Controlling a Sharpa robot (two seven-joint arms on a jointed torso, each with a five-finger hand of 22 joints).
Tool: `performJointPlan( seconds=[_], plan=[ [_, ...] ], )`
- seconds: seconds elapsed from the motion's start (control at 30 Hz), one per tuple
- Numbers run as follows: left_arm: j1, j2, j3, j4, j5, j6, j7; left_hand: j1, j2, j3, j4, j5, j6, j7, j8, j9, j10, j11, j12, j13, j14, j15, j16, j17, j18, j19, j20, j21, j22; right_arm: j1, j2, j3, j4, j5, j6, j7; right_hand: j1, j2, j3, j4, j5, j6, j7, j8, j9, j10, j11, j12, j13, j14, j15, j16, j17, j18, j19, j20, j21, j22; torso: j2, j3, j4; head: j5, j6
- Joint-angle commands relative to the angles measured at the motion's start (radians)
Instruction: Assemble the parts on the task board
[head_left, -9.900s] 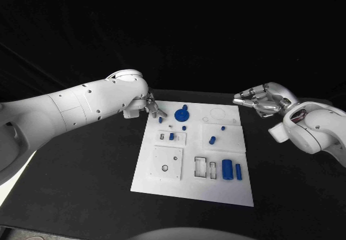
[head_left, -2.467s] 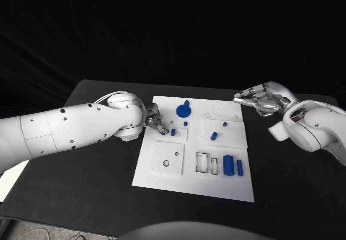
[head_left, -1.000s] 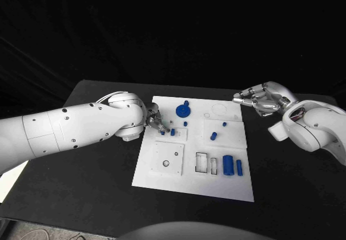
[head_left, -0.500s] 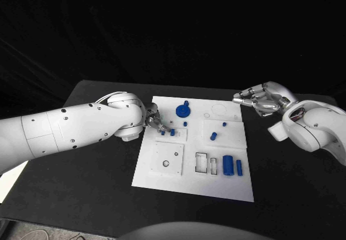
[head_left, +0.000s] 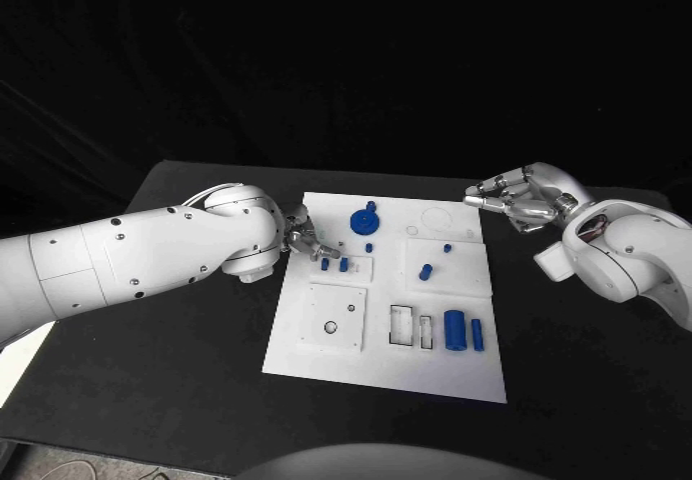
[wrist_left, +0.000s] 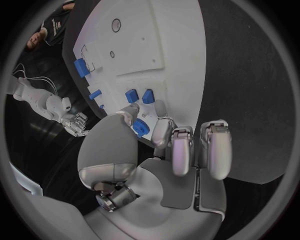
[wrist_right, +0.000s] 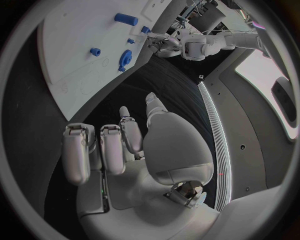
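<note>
Resting on matte white task board (head_left: 378, 377): smooth blue cylindrical parts (head_left: 454, 329).

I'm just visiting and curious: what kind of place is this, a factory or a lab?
Probably a robot test lab, not a factory line. A white task board with small blue parts lies on a black table against a dark backdrop, between two robot hands.

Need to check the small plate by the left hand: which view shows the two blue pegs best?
Left wrist view: the two blue pegs stand close ahead of the left hand. Head view shows them small; right wrist view, too small to tell.
</note>
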Motion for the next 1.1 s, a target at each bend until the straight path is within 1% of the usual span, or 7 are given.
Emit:
performJointPlan(
  seconds=[0.03,0.17,0.27,0.5,0.73,0.87,1.1],
  plan=[
    [0.001,-0.011,0.002,0.002,0.155,-0.103,0.079,0.009,0.002,0.004,-0.002,0.004,-0.047,0.018,-0.024,-0.011,-0.072,0.015,-0.091,-0.094,0.105,0.011,0.003,0.263,0.024,0.045,0.004,-0.071,0.116,-0.001,0.001,0.0,0.0,-0.007,0.006,0.003,0.0,0.012,-0.006,-0.002,0.005,-0.007,0.0,-0.001,0.002,-0.008,0.001,-0.005,0.043,0.064,-0.003,-0.005,0.082,0.014,-0.008,-0.001,-0.005,0.022,-0.001,0.001,0.0005,-0.001,0.001],
    [0.003,-0.024,0.004,0.0,0.292,-0.158,0.216,0.051,0.001,0.046,-0.008,0.0,-0.125,0.058,-0.07,-0.04,-0.245,0.054,-0.294,-0.297,0.078,0.043,-0.056,0.198,0.068,-0.038,0.032,-0.263,-0.077,-0.001,0.0,0.0,-0.001,-0.007,0.006,0.003,0.0,0.012,-0.006,-0.002,0.005,-0.007,0.0,-0.001,0.002,-0.008,0.001,-0.005,0.043,0.064,-0.003,-0.005,0.082,0.014,-0.008,-0.001,-0.005,0.022,0.0,0.0009,0.0006,-0.004,0.002],
    [0.004,-0.025,0.004,-0.006,0.393,-0.175,0.377,0.136,0.015,0.07,-0.032,0.003,-0.253,0.139,-0.155,-0.097,-0.488,0.134,-0.481,-0.422,-0.247,0.122,-0.557,-0.261,0.143,-0.349,0.089,-0.821,-0.566,-0.001,0.0,0.0,-0.001,-0.007,0.006,0.003,0.0,0.013,-0.008,-0.001,0.005,-0.008,0.0,-0.001,0.002,-0.008,0.001,-0.004,0.043,0.064,-0.003,-0.005,0.082,0.014,-0.008,-0.001,-0.005,0.022,0.0,0.0014,0.0002,-0.001,0.005],
    [0.005,0.001,0.002,-0.027,0.278,-0.189,0.574,0.371,0.02,0.107,-0.163,0.004,-0.269,0.156,-0.246,-0.199,-0.587,0.163,-0.641,-0.571,-0.413,0.151,-0.805,-0.471,0.158,-0.405,0.135,-0.999,-0.697,-0.001,0.001,0.0,-0.001,-0.007,0.005,0.003,0.0,0.013,-0.008,-0.001,0.005,-0.008,0.0,-0.001,0.002,-0.008,0.001,-0.004,0.043,0.064,-0.003,-0.005,0.082,0.014,-0.008,-0.001,-0.005,0.022,-0.001,0.0019,0.0007,-0.005,0.012],
    [0.004,0.049,-0.006,-0.058,0.024,-0.211,0.634,0.424,-0.008,0.096,-0.207,0.004,-0.13,0.124,-0.364,-0.338,-0.474,0.148,-0.762,-0.751,-0.308,0.126,-0.798,-0.525,0.165,-0.288,0.122,-0.997,-0.725,-0.001,0.002,0.0,-0.001,-0.007,0.005,0.004,0.0,0.013,-0.008,-0.001,0.005,-0.008,0.0,-0.001,0.002,-0.009,0.001,-0.005,0.042,0.064,-0.003,-0.006,0.081,0.014,-0.007,-0.001,-0.005,0.022,0.0,0.0008,-0.0013,-0.014,0.02],
    [0.004,0.071,-0.008,-0.073,-0.092,-0.219,0.632,0.417,-0.015,0.081,-0.205,0.003,-0.086,0.113,-0.395,-0.374,-0.435,0.13,-0.784,-0.796,-0.142,0.112,-0.564,-0.342,0.167,-0.189,0.103,-0.931,-0.691,-0.001,0.002,0.0,-0.002,-0.007,0.005,0.004,0.0,0.013,-0.008,-0.001,0.005,-0.008,0.0,-0.001,0.002,-0.009,0.001,-0.005,0.042,0.064,-0.003,-0.006,0.081,0.014,-0.007,-0.001,-0.005,0.022,0.0,0.0011,-0.002,-0.018,0.024],
    [0.005,0.113,-0.011,-0.096,-0.27,-0.207,0.584,0.411,-0.026,0.081,-0.196,0.003,-0.008,0.089,-0.45,-0.424,-0.341,0.097,-0.82,-0.872,0.05,0.056,-0.19,0.012,0.064,0.036,0.052,-0.307,-0.111,-0.001,0.004,0.0,-0.002,-0.007,0.007,0.004,0.0,0.013,-0.008,-0.001,0.005,-0.008,0.0,-0.001,0.002,-0.009,0.001,-0.005,0.042,0.064,-0.003,-0.006,0.081,0.014,-0.007,-0.001,-0.005,0.022,0.0,-0.0002,-0.0002,-0.024,0.027]
  ],
)
